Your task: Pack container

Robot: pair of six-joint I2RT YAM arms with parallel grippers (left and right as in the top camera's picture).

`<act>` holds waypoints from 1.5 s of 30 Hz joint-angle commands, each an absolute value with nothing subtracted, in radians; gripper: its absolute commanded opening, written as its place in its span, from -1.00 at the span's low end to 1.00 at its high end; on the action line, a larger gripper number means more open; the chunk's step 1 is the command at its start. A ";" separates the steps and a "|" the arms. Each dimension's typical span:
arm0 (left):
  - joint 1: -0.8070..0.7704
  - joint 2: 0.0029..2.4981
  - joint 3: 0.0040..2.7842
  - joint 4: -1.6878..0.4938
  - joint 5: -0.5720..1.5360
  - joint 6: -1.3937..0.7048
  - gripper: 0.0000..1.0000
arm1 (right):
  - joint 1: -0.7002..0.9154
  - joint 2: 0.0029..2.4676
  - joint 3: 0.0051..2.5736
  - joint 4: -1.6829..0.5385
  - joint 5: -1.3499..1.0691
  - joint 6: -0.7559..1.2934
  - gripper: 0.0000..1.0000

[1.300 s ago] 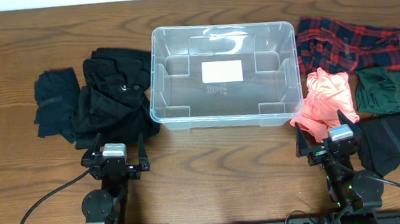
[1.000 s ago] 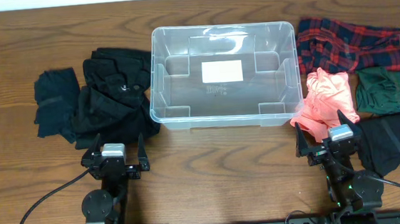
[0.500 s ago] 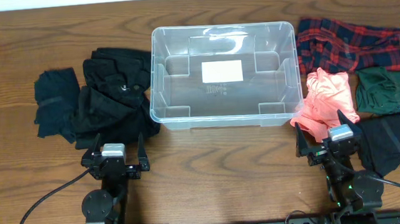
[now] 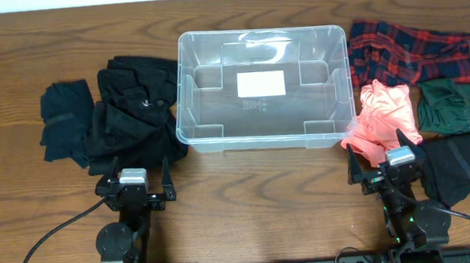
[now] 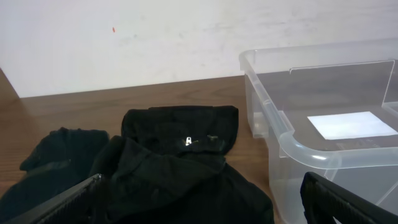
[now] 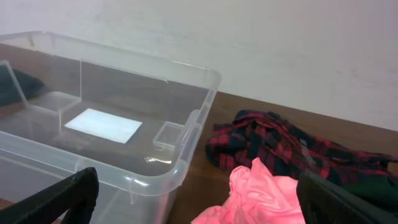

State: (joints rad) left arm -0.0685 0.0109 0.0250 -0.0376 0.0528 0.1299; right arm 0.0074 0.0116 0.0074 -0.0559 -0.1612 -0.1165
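Observation:
The clear plastic container [image 4: 262, 87] stands empty at the table's middle back, with a white label on its bottom; it also shows in the left wrist view [image 5: 323, 124] and the right wrist view [image 6: 106, 124]. My left gripper [image 4: 135, 183] is open and empty near the front left, just before a pile of black clothes [image 4: 132, 110]. My right gripper [image 4: 386, 166] is open and empty near the front right, just before a pink garment [image 4: 381, 118].
A second black garment [image 4: 66, 119] lies at the far left. A red plaid cloth [image 4: 409, 50], a dark green garment [image 4: 458, 107] and a black garment [image 4: 456, 164] lie to the right of the container. A white wall stands behind the table.

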 commanded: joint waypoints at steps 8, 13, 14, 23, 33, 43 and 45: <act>-0.073 0.004 0.020 0.040 0.093 0.167 0.96 | -0.001 0.007 0.006 -0.059 -0.157 -0.120 0.99; -0.073 0.054 0.146 0.002 0.062 0.166 0.96 | -0.001 0.007 0.006 -0.059 -0.157 -0.120 0.98; -0.073 0.083 0.190 -0.018 0.054 0.166 0.96 | -0.001 0.007 0.006 -0.059 -0.157 -0.120 0.98; -0.073 0.670 0.866 -0.493 -0.080 0.213 0.96 | -0.001 0.007 0.006 -0.059 -0.157 -0.120 0.99; -0.001 1.362 1.576 -1.058 0.152 0.227 0.96 | -0.001 0.007 0.006 -0.060 -0.157 -0.121 0.99; 0.310 1.565 1.616 -0.965 0.403 0.235 0.96 | -0.001 0.007 0.006 -0.059 -0.157 -0.121 0.99; 0.355 1.577 1.616 -0.958 0.404 0.234 0.96 | -0.001 0.007 0.006 -0.059 -0.157 -0.121 0.99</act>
State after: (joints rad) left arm 0.3042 1.5761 1.5929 -0.9615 0.3511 0.2180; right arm 0.0074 0.0120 0.0074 -0.0559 -0.1600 -0.1169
